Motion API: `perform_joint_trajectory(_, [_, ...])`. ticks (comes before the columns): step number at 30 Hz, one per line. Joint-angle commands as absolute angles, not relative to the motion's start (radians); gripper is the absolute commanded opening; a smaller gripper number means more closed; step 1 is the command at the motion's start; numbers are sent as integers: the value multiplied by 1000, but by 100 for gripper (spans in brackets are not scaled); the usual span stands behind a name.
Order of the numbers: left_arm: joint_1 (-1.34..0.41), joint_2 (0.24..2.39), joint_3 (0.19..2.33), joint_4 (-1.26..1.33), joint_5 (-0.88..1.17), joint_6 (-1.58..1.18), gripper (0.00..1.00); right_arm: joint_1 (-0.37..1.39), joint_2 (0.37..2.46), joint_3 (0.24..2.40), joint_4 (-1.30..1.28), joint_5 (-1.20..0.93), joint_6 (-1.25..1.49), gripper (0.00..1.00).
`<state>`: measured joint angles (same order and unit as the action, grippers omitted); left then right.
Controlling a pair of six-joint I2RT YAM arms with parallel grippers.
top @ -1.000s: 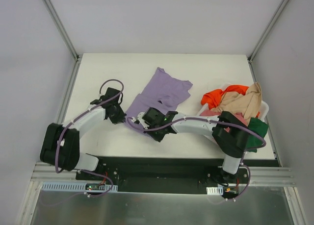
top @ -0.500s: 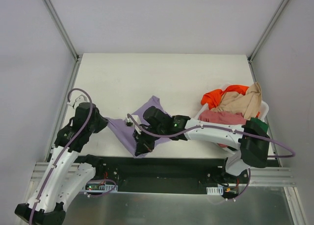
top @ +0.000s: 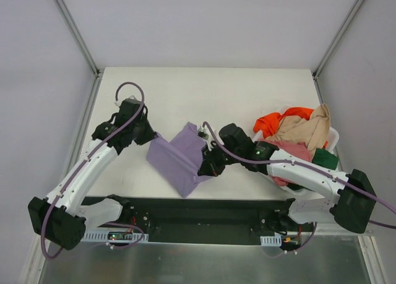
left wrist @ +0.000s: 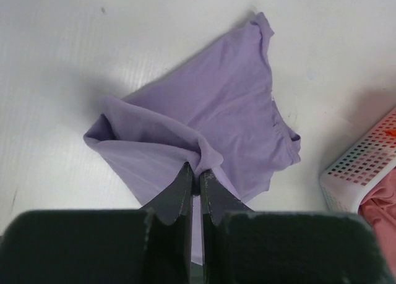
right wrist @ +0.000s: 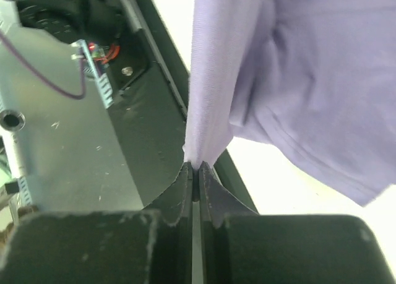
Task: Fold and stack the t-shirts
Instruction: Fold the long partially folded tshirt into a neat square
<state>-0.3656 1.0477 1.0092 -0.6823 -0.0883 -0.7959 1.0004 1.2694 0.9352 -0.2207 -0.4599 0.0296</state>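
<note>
Both arms are on the lavender t-shirt (top: 178, 159), which sits bunched into a wedge just left of centre near the front of the worktop (top: 247, 92). The left gripper (left wrist: 197, 174) is clamped on it, jaws pinched almost together with a thick fold of purple cloth squeezed between the tips. From that wrist view, the fabric runs from the pinch into a rolled fold on the left, and a flatter panel spreads across the white surface beyond. Over on the other side, the right gripper (right wrist: 195, 169) is closed hard on another edge of the same shirt. The cloth rises out of its tips in a tight pleat, and a looser hemmed flap hangs off to the right, above the white worktop. From above, the shirt spans the gap between the two grippers, its lowest corner reaching the worktop's near edge. Off to the right stands the white basket (top: 335, 135), well apart from the lavender shirt. Heaped in it are an orange-red shirt (top: 272, 121) at the far left, a beige shirt (top: 307, 129) draped on top, a dusty pink shirt (top: 292, 150) toward the front and a dark green shirt (top: 325, 158) at the near right corner.
</note>
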Motion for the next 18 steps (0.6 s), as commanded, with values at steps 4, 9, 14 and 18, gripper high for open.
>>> perform_joint_trajectory(4, [-405, 1251, 1181, -555, -164, -764, 0, 881, 1178, 876, -351, -391, 57, 0])
perform_joint_trajectory(9, [-408, 1411, 1273, -543, -146, -759, 0, 796, 1173, 867, -365, -370, 40, 1])
perform_joint_trajectory(14, [-410, 1544, 1365, -535, -138, -744, 0, 729, 1213, 879, -377, -367, 29, 0])
perform_joint_trajectory(18, [-410, 1646, 1417, -535, -109, -735, 0, 681, 1252, 877, -388, -350, 20, 0])
